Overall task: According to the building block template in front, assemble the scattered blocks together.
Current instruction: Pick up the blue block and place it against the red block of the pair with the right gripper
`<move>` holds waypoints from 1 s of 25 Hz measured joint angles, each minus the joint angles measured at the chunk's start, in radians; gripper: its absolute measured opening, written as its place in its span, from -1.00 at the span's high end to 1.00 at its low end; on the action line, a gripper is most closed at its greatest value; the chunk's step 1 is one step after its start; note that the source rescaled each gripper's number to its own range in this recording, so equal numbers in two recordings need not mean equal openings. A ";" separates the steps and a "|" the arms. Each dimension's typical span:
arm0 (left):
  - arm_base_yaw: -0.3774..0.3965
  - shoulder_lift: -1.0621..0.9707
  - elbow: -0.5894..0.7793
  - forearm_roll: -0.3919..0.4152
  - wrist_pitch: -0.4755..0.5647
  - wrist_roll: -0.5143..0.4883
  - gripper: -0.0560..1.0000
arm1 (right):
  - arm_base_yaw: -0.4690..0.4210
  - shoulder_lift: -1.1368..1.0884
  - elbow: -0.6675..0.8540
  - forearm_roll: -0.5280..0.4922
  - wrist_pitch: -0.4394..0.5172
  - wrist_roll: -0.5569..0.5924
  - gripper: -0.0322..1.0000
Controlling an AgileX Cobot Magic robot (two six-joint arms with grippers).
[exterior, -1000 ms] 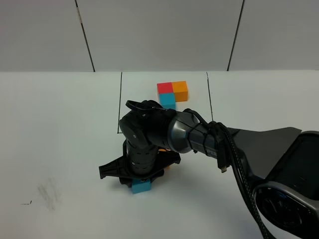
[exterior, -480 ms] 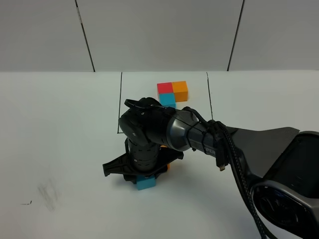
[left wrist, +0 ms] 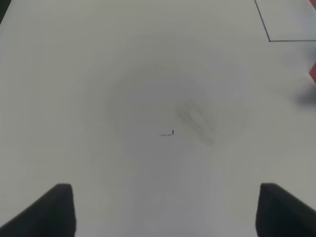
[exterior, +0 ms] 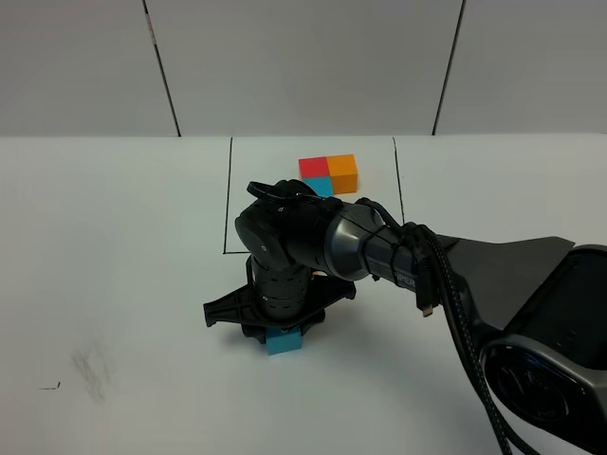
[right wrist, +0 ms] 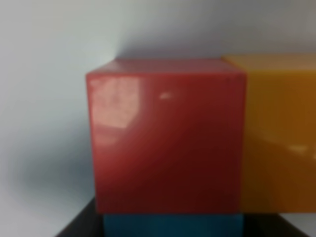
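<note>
Right gripper clenched on blue cube, butting red cube; orange cube flush beside red.

Finding no legible text, label, brand, number or sign in any view. Noticing only a tiny dark pen mark on the white table, forming no letter or digit.
</note>
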 joint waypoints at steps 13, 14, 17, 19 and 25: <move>0.000 0.000 0.000 0.000 0.000 0.001 -0.72 | 0.000 0.000 0.000 0.008 -0.064 0.003 0.93; 0.000 0.000 0.000 0.000 0.000 0.000 -0.72 | 0.000 0.000 0.000 0.008 -0.064 0.003 0.93; 0.000 0.000 0.000 0.000 0.000 0.001 -0.72 | 0.000 0.000 0.000 0.008 -0.064 0.001 0.93; 0.000 0.000 0.000 0.000 0.000 0.001 -0.72 | 0.000 0.000 0.000 0.008 -0.064 -0.001 0.93; 0.000 0.000 0.000 0.000 0.000 0.001 -0.72 | 0.000 0.000 0.000 0.008 -0.053 -0.016 0.93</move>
